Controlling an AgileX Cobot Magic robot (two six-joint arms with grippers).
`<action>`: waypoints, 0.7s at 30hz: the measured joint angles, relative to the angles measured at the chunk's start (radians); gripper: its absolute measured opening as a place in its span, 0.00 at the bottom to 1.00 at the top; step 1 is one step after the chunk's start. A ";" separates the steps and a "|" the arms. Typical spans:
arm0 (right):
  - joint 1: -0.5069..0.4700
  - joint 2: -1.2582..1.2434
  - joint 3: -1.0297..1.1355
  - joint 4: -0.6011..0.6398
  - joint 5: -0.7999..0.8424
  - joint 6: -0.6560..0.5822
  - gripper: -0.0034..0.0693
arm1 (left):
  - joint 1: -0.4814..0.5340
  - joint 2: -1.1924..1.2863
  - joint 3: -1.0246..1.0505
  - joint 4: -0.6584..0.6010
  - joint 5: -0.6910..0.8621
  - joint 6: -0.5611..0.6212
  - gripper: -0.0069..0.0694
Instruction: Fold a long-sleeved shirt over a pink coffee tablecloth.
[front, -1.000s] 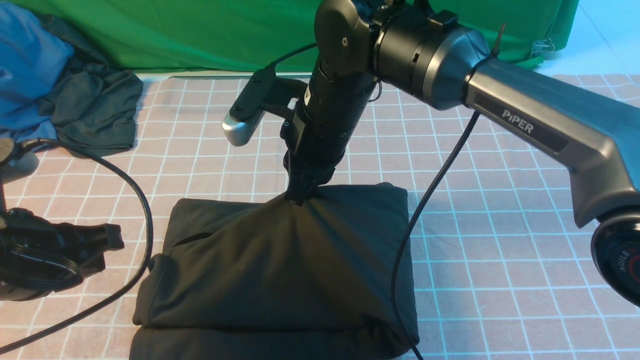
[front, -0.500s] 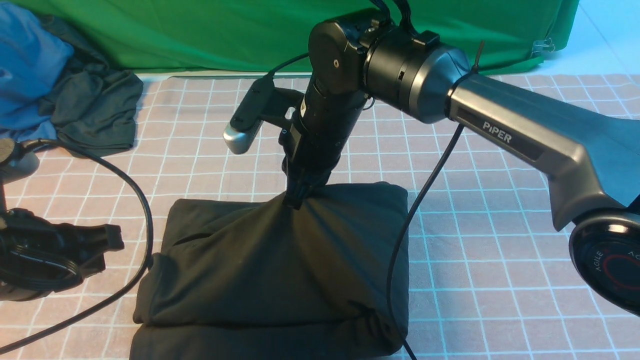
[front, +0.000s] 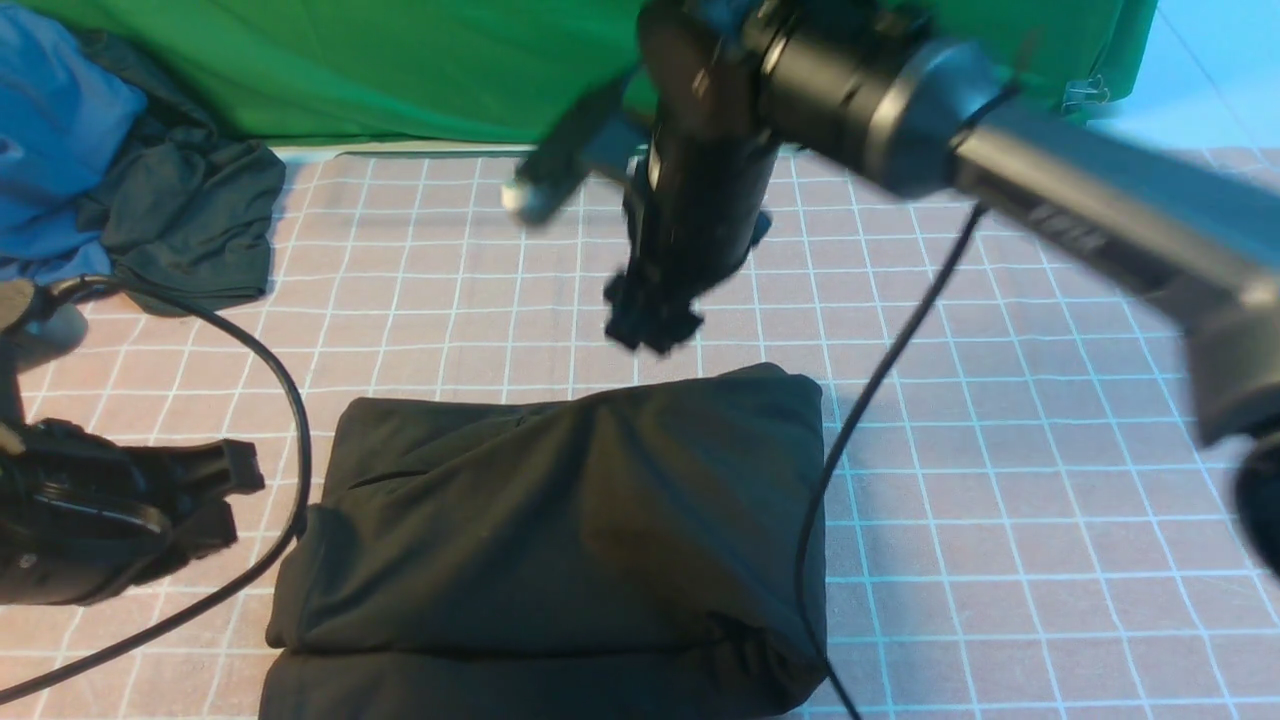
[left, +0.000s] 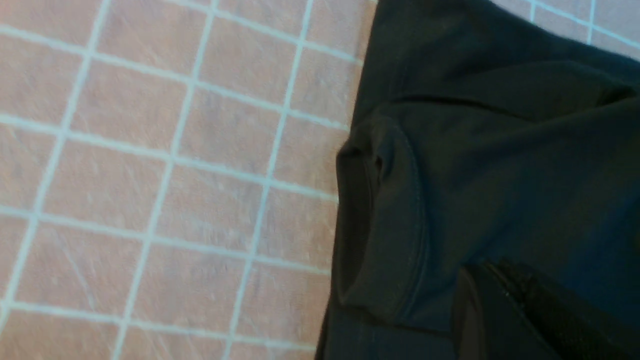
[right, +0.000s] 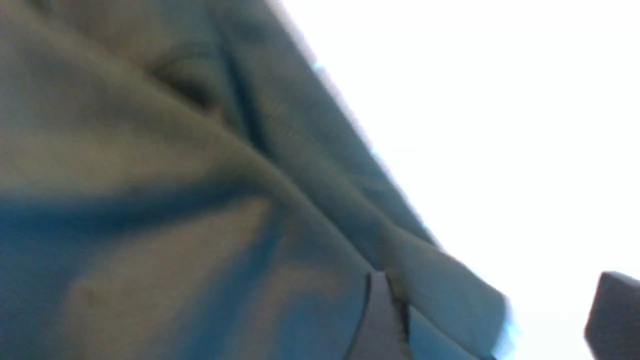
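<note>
Two sets of fingers frame the folded black cotton long-sleeved shirt (front: 560, 540) on the pink white-gridded tablecloth (front: 1000, 480): the right gripper (front: 652, 325) spread apart, empty, just above its far edge; the left gripper (front: 215, 485) pressed together beside it. Lifting straight up should avoid snagging the fold.

No lettering can be read anywhere. The right arm (front: 1080, 215) carries a pale mark on its grey side, toward three o'clock in the front view, but blur smears it past reading. The folded shirt (front: 560, 540) shows plain black cloth.
</note>
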 joint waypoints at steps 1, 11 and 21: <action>0.000 -0.050 0.010 0.000 -0.001 0.029 0.68 | 0.000 0.027 -0.011 -0.018 0.030 0.000 0.11; 0.000 -0.362 0.438 0.090 0.003 0.070 0.10 | 0.000 0.314 -0.240 -0.068 0.123 0.000 0.11; 0.000 -0.473 0.806 0.094 -0.035 0.065 0.10 | 0.000 0.471 -0.275 -0.016 0.134 0.000 0.49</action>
